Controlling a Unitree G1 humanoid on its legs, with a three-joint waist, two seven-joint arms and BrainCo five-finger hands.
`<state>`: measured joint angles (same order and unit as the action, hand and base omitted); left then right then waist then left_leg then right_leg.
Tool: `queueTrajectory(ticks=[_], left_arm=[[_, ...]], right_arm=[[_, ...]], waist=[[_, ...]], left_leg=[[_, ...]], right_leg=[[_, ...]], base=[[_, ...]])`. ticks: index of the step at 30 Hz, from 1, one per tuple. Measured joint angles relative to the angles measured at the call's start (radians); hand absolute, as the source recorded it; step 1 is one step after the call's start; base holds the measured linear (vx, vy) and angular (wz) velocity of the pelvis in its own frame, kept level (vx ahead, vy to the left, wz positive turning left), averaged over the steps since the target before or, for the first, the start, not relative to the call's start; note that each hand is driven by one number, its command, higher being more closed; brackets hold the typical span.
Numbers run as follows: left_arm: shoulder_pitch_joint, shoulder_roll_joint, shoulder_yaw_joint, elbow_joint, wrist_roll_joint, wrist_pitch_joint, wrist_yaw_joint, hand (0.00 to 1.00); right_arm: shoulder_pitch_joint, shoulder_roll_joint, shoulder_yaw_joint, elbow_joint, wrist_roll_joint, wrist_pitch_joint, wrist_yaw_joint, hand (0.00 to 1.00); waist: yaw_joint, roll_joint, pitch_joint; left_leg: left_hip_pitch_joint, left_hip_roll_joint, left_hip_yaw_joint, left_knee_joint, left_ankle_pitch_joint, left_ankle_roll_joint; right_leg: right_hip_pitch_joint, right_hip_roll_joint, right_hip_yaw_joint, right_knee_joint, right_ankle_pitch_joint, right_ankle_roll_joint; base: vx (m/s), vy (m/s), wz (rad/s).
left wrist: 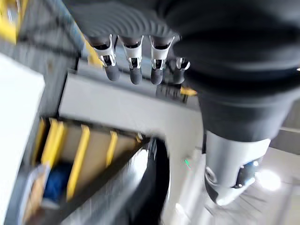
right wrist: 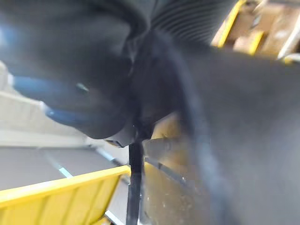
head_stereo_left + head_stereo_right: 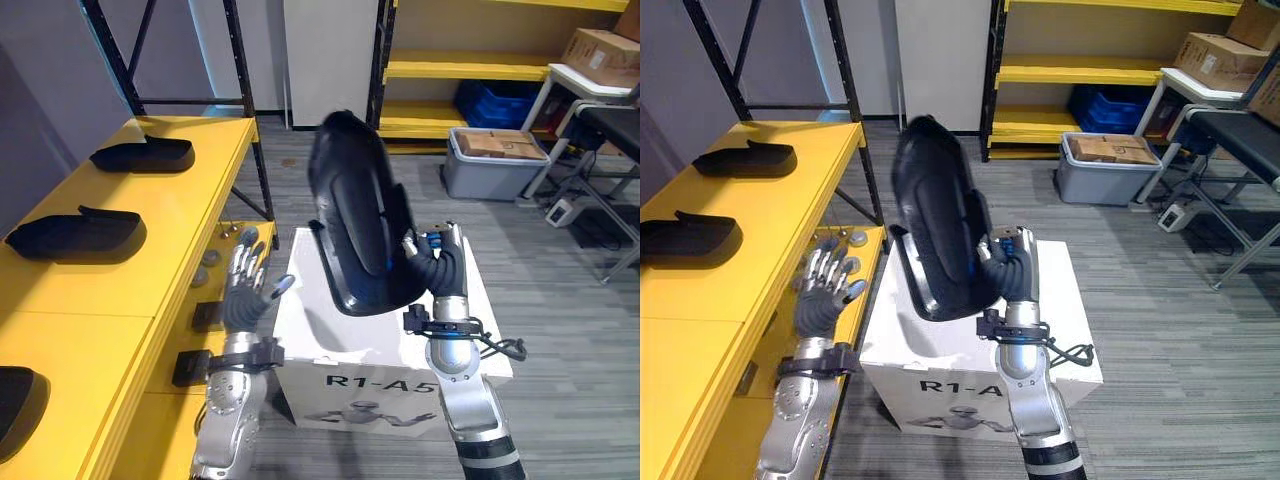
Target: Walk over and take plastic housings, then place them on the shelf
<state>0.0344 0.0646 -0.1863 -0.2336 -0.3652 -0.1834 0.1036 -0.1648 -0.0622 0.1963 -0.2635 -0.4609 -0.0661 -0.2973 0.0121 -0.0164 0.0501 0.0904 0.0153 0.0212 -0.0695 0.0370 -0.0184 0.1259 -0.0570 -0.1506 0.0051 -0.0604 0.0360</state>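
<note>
Yellow shelf (image 3: 190, 200), left side: three black plastic housings already laid flat on it, well apart: far housing (image 3: 142, 155) near the back edge, middle housing (image 3: 75, 233) further forward, near housing (image 3: 20, 395) at the front left corner, partly cut off. Left hand (image 3: 245, 290): empty, fingers straight and spread, just beside the shelf's right edge. White box (image 3: 300, 345): on the floor between the arms, its top bare. Raised housing (image 3: 355, 215): upright in the air above the box, its lower edge gripped by the right hand (image 3: 440, 270), fingers wrapped round the rim. Grey tote (image 3: 495, 165) with cardboard and background racking (image 3: 460, 68): well apart, far right. Status, as judged: pick-up done; carry across and set-down remain. Free shelf space lies between and in front of the placed housings; the black upright (image 3: 250, 110) at the shelf's corner and the left hand lie near the path.
</note>
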Motion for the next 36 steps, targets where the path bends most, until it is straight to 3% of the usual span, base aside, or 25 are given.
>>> queueTrajectory(ticks=[7,14,26,36], left_arm=[[-0.032,0.029,-0.038,0.003,-0.085,0.000,-0.007,0.00],[-0.055,0.023,-0.049,0.082,-0.108,-0.001,0.079,0.00],[-0.070,0.016,-0.036,0.167,-0.165,-0.003,0.158,0.00],[-0.073,0.016,-0.038,0.186,-0.273,-0.006,0.123,0.00]], right_arm=[[-0.038,-0.017,0.045,0.000,-0.039,-0.011,0.003,1.00],[-0.038,-0.022,0.134,0.000,-0.067,-0.013,0.004,1.00],[-0.070,-0.022,0.227,0.002,-0.105,-0.013,0.004,1.00],[-0.070,-0.025,0.239,0.024,-0.105,-0.013,0.005,1.00]], waist=[[0.000,0.000,-0.005],[0.000,-0.004,-0.009],[0.001,-0.020,-0.026],[-0.001,-0.020,-0.037]], left_leg=[[0.001,0.000,0.003,0.000,0.000,0.000],[0.001,0.001,0.006,0.000,0.000,0.000],[0.002,0.002,0.012,0.000,0.001,0.001],[0.001,0.002,0.018,-0.001,0.002,0.003]], right_leg=[[-0.001,0.001,0.004,0.000,0.001,0.000],[-0.003,0.003,0.007,0.000,0.002,-0.001],[-0.004,0.002,0.008,0.000,0.008,-0.001],[-0.001,0.003,0.011,-0.018,0.020,-0.002]], base=[[0.00,0.000,0.00],[0.00,0.000,0.00],[0.00,0.000,-0.01],[0.00,0.000,0.00]])
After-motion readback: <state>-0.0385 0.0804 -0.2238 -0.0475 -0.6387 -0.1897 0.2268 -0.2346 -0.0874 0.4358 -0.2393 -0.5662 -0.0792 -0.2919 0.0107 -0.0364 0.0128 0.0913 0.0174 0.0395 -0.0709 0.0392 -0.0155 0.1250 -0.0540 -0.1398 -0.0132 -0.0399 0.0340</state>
